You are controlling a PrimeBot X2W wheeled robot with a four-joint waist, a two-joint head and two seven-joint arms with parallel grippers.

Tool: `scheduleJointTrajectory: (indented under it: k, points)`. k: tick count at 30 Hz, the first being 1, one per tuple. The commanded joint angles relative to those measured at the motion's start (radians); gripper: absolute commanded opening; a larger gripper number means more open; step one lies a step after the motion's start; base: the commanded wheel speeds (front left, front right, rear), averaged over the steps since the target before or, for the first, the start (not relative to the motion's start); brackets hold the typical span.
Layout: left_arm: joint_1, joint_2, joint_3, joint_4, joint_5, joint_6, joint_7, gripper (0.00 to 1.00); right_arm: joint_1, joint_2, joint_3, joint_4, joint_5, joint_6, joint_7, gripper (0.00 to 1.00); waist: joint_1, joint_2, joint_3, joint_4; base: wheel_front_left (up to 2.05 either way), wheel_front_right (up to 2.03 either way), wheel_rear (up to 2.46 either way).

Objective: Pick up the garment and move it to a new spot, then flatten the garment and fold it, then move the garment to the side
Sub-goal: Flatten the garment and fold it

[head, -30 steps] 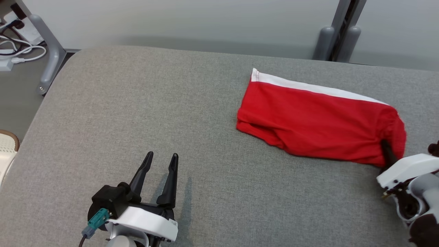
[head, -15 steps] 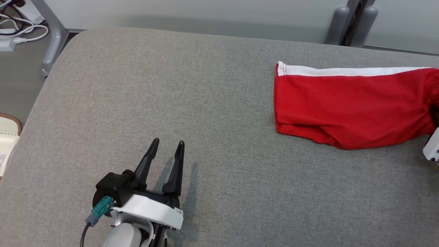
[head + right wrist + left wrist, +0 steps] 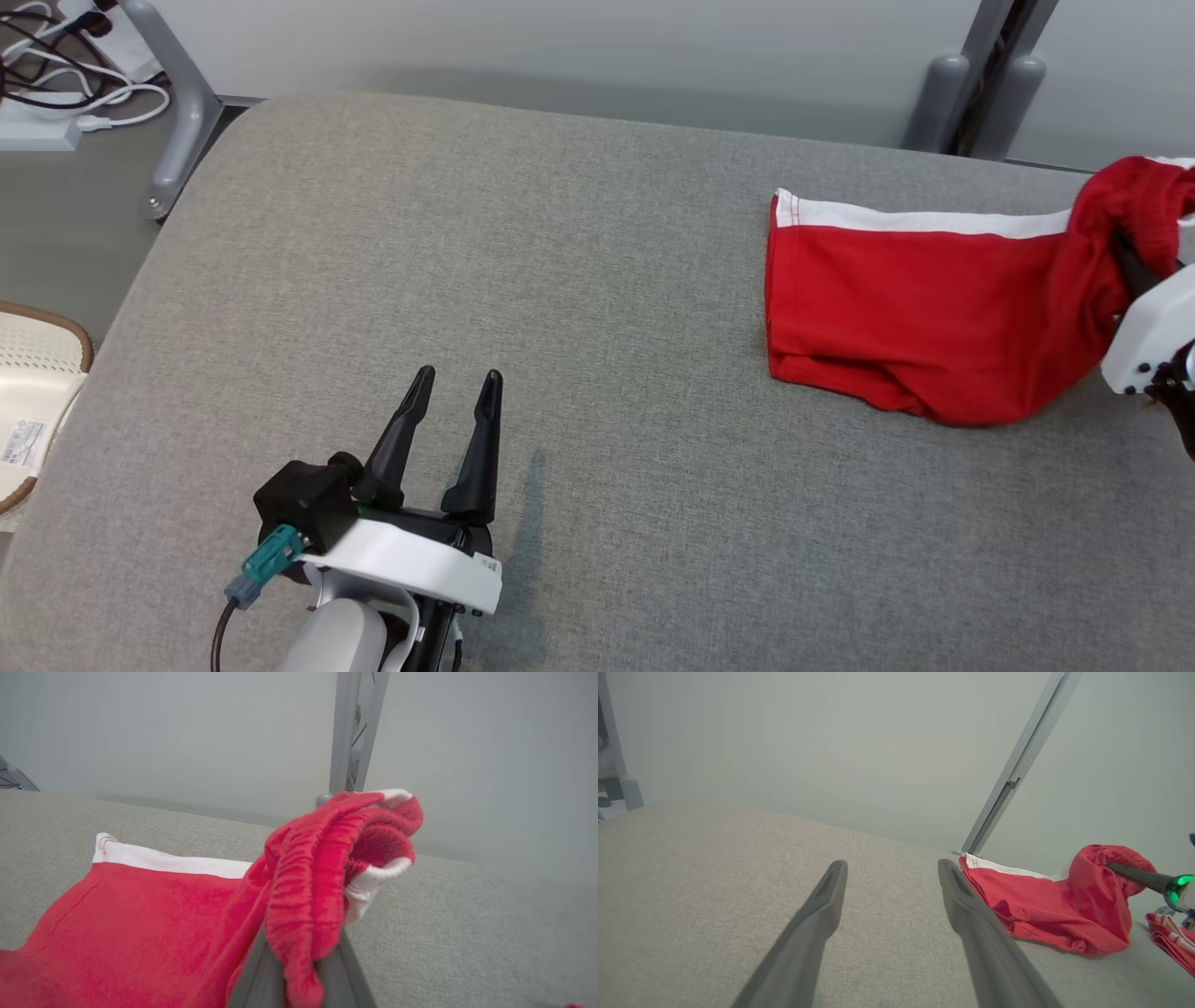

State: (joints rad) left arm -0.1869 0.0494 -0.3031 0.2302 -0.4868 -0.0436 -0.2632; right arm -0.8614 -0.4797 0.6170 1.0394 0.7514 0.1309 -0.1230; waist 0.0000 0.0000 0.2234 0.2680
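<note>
- Right pincer (image 3: pixel 1128 263), at the counter's (image 3: pixel 597 280) right edge, clamps the garment's (image 3: pixel 915 308) raised waistband.
- Left pincer (image 3: pixel 460 375) stands open, empty, near the counter's front.
- Dragging friction could pull cloth free.

White cables (image 3: pixel 126 93) lie beside the grey padded table (image 3: pixel 560 280).

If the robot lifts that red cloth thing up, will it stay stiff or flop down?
Probably floppy: the red garment droops from the right gripper down to the grey pad. It is likely light, since one pinch holds that end up.
</note>
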Motion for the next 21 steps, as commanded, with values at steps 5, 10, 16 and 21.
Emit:
scheduleJointTrajectory:
  k: [5,10,16,21]
  points:
    - [0.015,0.003,0.003,-0.003,-0.015,0.004,-0.001,1.0,-0.025,0.025,0.054,-0.042,0.009,0.0,0.015,0.0,0.0,0.0,-0.02,0.025,0.0,0.0,0.0]
    - [0.026,0.003,-0.002,-0.003,-0.028,0.009,-0.001,1.0,-0.034,0.052,0.103,-0.073,0.021,0.0,0.036,0.0,0.0,0.0,-0.028,0.052,0.0,0.0,0.0]
    - [0.032,0.003,-0.007,-0.004,-0.036,0.011,-0.001,1.0,-0.039,0.086,0.166,-0.105,0.037,0.0,0.071,0.0,0.0,0.0,-0.028,0.081,0.0,0.0,0.0]
    - [0.029,0.003,-0.012,-0.005,-0.044,0.014,-0.001,1.0,-0.033,0.099,0.206,-0.101,0.042,0.0,0.097,0.0,0.0,0.0,-0.024,0.098,0.0,0.0,0.0]
